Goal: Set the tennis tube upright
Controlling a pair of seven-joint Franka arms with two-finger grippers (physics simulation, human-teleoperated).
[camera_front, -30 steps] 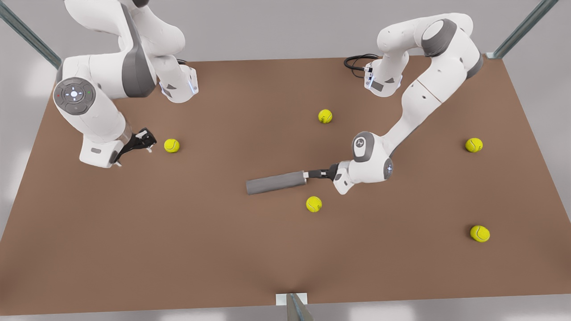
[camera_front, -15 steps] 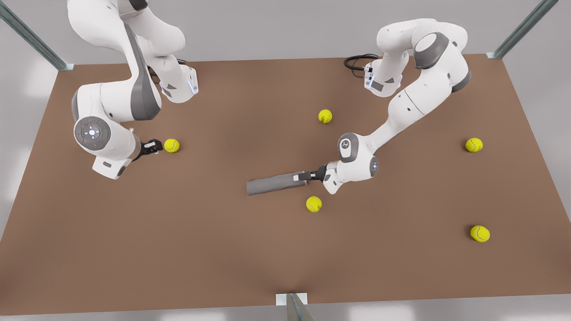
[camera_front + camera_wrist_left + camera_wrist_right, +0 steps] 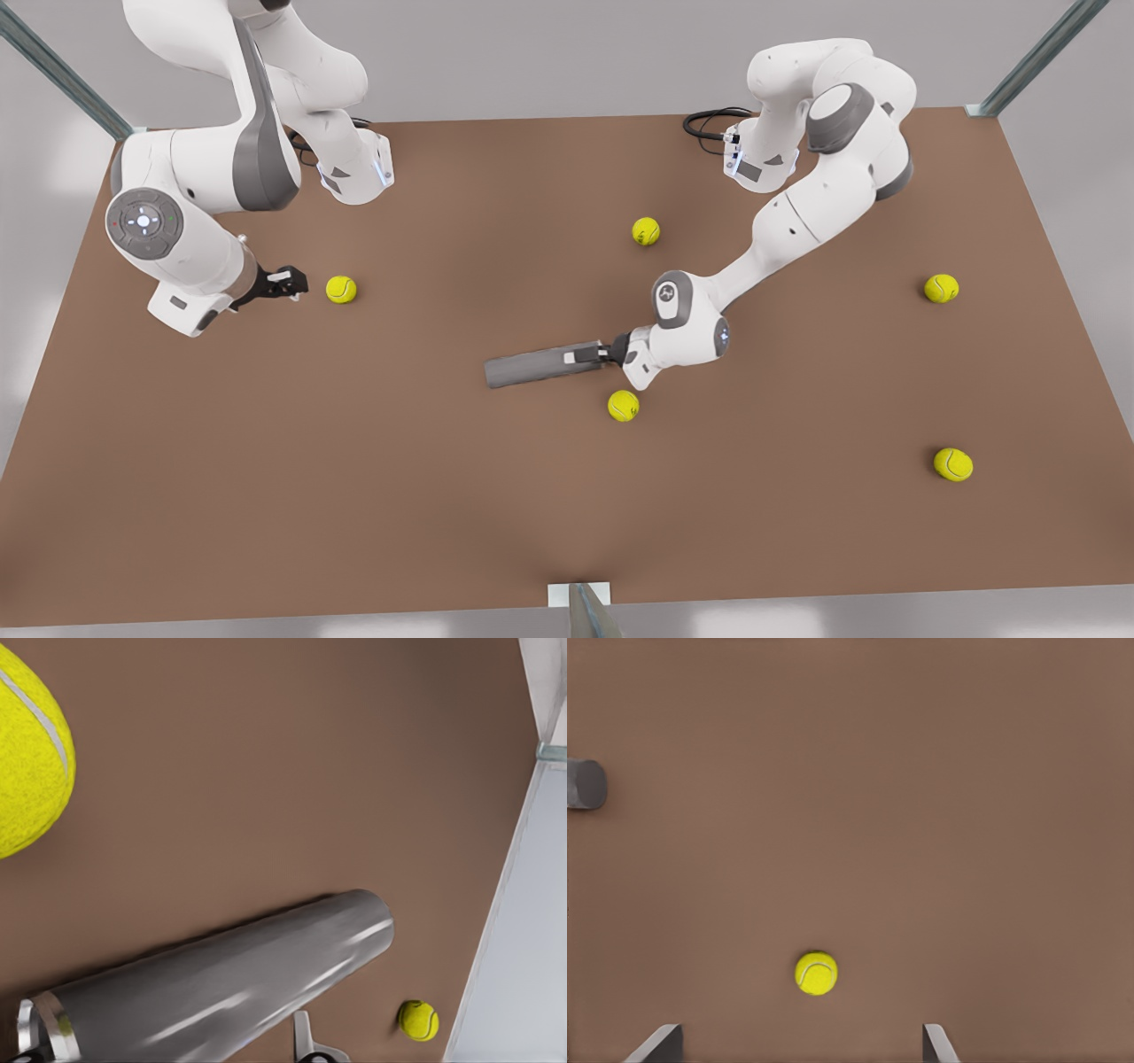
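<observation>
At three o'clock of the lying tennis tube (image 3: 532,365), the left gripper (image 3: 588,354) has its fingers released around it: clench firmly before tilting. The right gripper (image 3: 288,283) waits, fingers released.

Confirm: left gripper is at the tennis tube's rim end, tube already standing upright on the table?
Not upright. The front view shows the tennis tube lying flat on the table. The left gripper is at its rim end, fingers straddling it. The right gripper waits open near a tennis ball.
</observation>
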